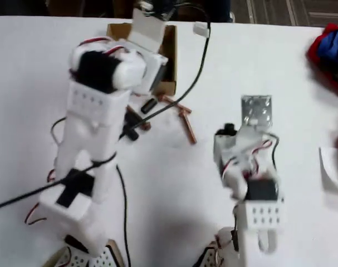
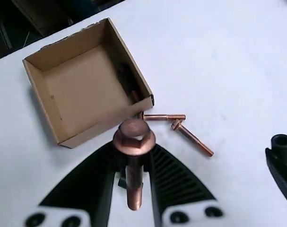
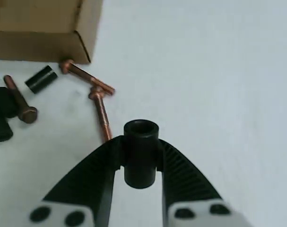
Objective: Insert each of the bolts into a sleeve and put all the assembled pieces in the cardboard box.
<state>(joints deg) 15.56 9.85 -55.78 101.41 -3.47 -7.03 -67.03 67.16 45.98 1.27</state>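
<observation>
My left gripper is shut on a copper bolt, head up, just in front of the open cardboard box. A dark assembled piece lies inside the box by its wall. Two loose bolts lie on the table beside the box. My right gripper is shut on an upright black sleeve, bore facing up, a short way from those bolts. Another bolt and three loose sleeves lie near the box.
In the high view the left arm stands over the box and the right arm sits lower right. A metal bracket is part of the right arm. Coloured cloth lies at the far right edge.
</observation>
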